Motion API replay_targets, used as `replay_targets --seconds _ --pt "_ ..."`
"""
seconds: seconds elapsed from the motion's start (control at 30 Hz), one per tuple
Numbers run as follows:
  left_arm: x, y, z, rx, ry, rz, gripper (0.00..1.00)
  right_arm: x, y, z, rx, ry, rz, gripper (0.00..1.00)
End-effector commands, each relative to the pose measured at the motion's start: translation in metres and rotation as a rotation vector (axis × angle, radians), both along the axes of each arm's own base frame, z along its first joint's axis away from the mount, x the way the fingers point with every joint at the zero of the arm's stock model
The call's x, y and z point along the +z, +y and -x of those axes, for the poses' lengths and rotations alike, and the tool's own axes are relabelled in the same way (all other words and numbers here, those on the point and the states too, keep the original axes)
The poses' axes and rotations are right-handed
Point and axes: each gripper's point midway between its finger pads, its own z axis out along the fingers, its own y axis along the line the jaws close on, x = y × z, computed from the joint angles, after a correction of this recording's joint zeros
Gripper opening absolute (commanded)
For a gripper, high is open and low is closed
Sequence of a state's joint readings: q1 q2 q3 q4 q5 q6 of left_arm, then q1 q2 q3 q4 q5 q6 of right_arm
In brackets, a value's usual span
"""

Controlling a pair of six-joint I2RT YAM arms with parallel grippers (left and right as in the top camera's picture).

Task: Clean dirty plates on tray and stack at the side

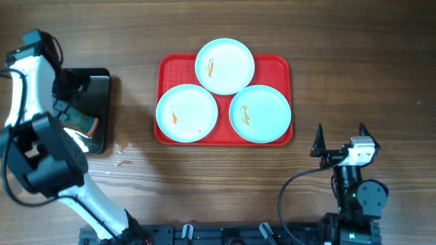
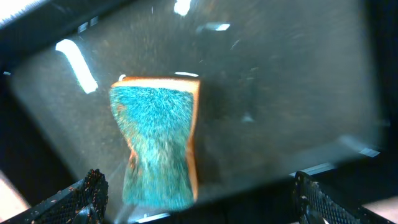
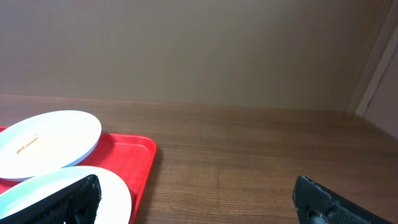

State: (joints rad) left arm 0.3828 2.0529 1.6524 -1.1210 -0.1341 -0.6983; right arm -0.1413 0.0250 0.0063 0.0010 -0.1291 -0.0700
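Left pincer (image 2: 205, 206) hangs spread over a teal sponge (image 2: 158, 143) and grips nothing. The sponge lies on the black tray (image 1: 102, 80), at the left side of the worktop (image 1: 354, 61). Right pincer (image 1: 340, 139) is likewise spread and empty, near the front right corner of the red tray (image 1: 176, 68) but clear of it. Three plates (image 1: 187, 113) sit on the red tray, each with orange smears: two side by side in front, one behind overhanging the far rim. Bare wood lies right of the red tray and along its near edge.
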Motion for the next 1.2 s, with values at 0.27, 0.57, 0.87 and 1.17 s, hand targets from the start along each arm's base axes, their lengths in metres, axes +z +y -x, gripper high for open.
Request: replay_targets --seconds 0.27,0.57,0.87,1.17 --pt "-0.042 -0.003 0.023 -0.014 0.102 0.138 0.86 0.001 -0.004 0.000 -0.019 -0.005 0.009 1.00" --pt "-0.058 -0.001 0.026 -0.058 0.005 0.282 0.79 0.001 -0.004 0.000 -0.019 -0.005 0.009 1.00" --pt "-0.058 -0.002 0.022 -0.067 0.000 0.272 0.48 0.001 -0.004 0.000 -0.019 -0.005 0.009 1.00" --pt "-0.054 -0.002 0.024 -0.065 0.003 0.271 0.04 0.001 -0.004 0.000 -0.019 -0.005 0.009 1.00"
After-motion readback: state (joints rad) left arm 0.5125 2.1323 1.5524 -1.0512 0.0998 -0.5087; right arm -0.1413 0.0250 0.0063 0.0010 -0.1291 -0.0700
